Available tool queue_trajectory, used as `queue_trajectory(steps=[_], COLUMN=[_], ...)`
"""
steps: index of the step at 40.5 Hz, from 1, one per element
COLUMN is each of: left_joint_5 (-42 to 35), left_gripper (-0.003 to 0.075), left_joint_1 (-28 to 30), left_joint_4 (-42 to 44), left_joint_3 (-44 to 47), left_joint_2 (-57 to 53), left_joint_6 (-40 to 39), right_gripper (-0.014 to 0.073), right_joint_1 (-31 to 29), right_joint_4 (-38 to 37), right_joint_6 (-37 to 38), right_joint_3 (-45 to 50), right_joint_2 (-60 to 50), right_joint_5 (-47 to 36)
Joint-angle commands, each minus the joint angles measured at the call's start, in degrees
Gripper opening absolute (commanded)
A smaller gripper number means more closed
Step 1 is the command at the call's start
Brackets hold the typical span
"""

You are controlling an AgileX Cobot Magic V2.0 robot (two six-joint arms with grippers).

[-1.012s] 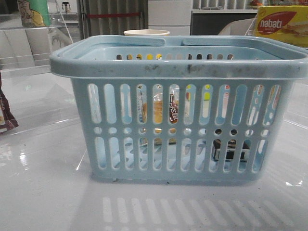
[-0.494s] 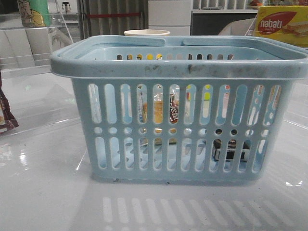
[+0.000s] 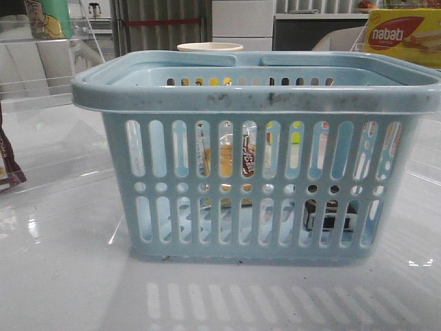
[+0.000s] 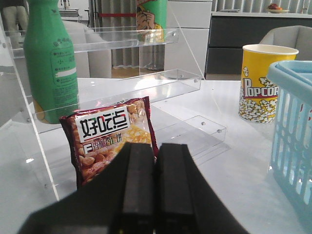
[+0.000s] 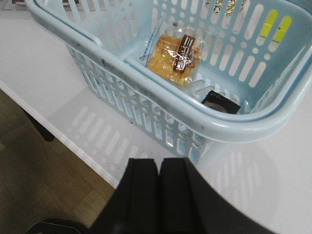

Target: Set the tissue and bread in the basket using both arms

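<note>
basket (image 3: 255,103) on table (image 3: 69,276) | bread (image 5: 174,54) + tissue (image 5: 221,101) inside

**What I can't make out from here**

In the front view, the basket (image 3: 258,155) wall hides most of its contents: I see the bread (image 3: 226,160) only in strips through the slots, and the tissue (image 3: 331,215) in the lower right only as a dark block behind the bars. The nabati box (image 3: 404,36) is cut off at the upper right edge, and a dark packet (image 3: 8,162) is clipped at the left edge. Neither arm shows in that picture.

In the left wrist view, the basket runs off the right edge. In the right wrist view, its rim covers part of the tissue, whose print is too small to read.
</note>
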Motion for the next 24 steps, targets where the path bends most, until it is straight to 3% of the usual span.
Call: queue_trajectory(steps=[1,3,24], left_joint_5=[-9.0,-11.7,-10.7], left_gripper=[0.0092,0.0092,0.0092], left_joint_1=[0.1,0.1,0.0], left_joint_4=[-0.6,-0.7,4.9], left_joint_3=[0.2,1.4,1.2], left_joint_2=[-1.1,-1.1,-1.1], left_joint_6=[-0.3,-0.3,-0.8], right_gripper=[0.0056,0.0056,0.0056], right_joint_1=[-0.1,-0.1,-0.1], right_joint_4=[0.5,0.5,0.5], right_joint_6=[-0.5,-0.5,-0.5], right_joint_3=[-1.5,-1.5,-1.5], right_joint_2=[0.3,0.3,0.3], right_joint_5=[-3.8,-3.8,-3.8])
